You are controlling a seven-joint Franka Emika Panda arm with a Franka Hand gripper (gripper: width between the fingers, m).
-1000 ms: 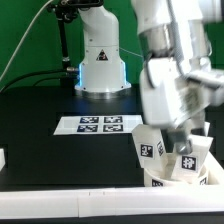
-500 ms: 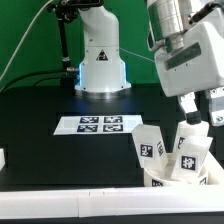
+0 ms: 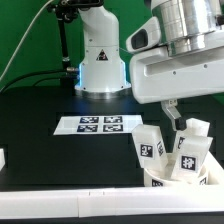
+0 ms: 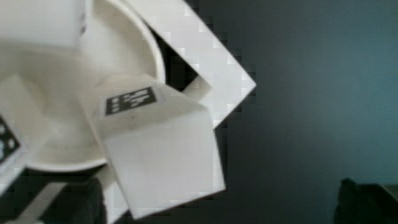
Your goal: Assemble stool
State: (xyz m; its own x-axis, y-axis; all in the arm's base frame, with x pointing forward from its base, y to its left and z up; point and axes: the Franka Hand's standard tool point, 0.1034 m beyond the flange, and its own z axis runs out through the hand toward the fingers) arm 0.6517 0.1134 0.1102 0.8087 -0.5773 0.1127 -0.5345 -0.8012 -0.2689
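Note:
The stool stands upside down at the exterior view's lower right. Its round white seat [image 3: 160,181] lies on the table, and chunky white tagged legs [image 3: 150,146] [image 3: 189,158] stick up from it. My gripper [image 3: 180,113] hangs just above the legs, touching nothing. In the wrist view the seat [image 4: 45,110] and a tagged leg [image 4: 164,150] fill the picture beneath the gripper [image 4: 214,208]. The dark fingertips [image 4: 61,198] sit far apart at the frame's edges with nothing gripped between them, so it is open.
The marker board [image 3: 98,124] lies flat mid-table. The arm's white base [image 3: 100,62] stands at the back. A low white wall piece [image 3: 3,158] sits at the exterior view's left edge, and a white rail [image 3: 70,205] runs along the front of the black table.
The gripper has turned above the stool's legs. The stool has stayed where it was.

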